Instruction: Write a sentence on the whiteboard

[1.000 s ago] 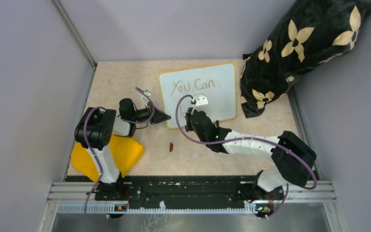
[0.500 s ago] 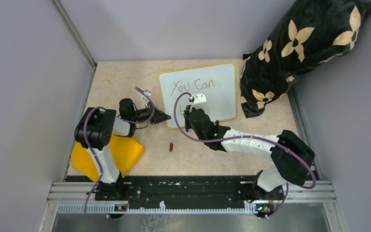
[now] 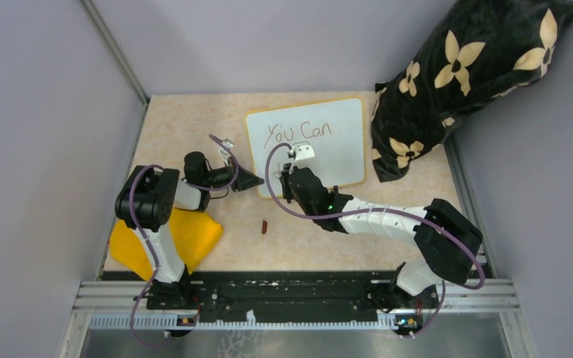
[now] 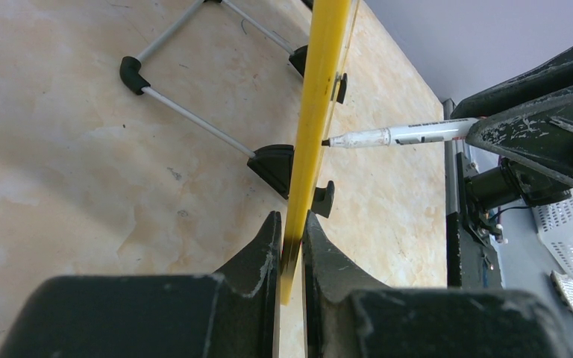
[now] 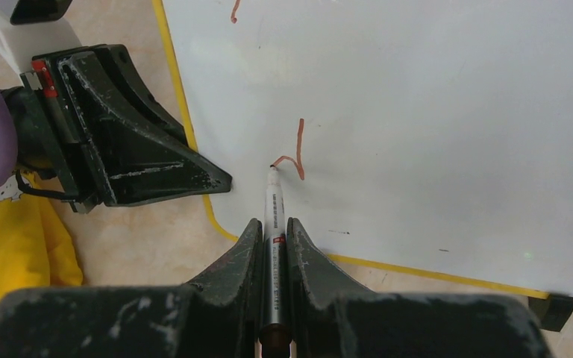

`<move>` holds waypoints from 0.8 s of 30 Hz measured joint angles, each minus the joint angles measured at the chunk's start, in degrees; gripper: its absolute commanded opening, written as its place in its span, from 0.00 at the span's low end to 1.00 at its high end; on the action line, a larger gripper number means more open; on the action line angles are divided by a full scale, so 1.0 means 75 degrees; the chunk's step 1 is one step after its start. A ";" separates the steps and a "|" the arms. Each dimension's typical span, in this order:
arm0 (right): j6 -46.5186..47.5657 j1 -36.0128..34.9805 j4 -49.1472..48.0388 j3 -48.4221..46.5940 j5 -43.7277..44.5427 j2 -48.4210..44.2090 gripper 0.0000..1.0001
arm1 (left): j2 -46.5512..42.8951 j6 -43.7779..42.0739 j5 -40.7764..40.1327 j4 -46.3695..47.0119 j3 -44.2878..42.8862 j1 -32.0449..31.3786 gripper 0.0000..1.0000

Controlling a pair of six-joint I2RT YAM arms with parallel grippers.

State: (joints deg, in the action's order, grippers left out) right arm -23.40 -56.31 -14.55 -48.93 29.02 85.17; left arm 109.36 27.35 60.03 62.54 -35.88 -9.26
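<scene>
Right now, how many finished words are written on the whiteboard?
2. "You" sits upper left on the whiteboard, "Can" just right of it. Below, one started stroke meets the marker tip; the right arm may hide more.

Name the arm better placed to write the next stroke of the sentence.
Right. The right end effector grips the marker, its tip at the whiteboard beside a stroke. The left end effector is clamped on the yellow frame, steadying the board.

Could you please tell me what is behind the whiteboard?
Behind the whiteboard, the left wrist view shows a thin wire stand with black feet on the table. From above, the board hides most of it.
</scene>
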 measured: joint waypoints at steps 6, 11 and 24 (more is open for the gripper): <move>-0.0009 -0.0020 0.0009 0.0000 -0.0035 0.0026 0.00 | 0.0000 0.0000 0.0000 0.0000 0.0000 0.0000 0.00; -0.0032 -0.0023 0.0015 0.0023 -0.0026 0.0026 0.00 | 0.0000 0.0000 0.0000 0.0000 0.0000 0.0000 0.00; -0.0029 -0.0035 0.0184 0.0224 0.0096 -0.0105 0.00 | 0.0000 0.0000 0.0000 0.0000 0.0000 -0.0003 0.00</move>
State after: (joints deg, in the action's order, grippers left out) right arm -23.62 -56.58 -13.17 -47.24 29.74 84.38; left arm 109.36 27.35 60.03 62.54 -35.88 -9.28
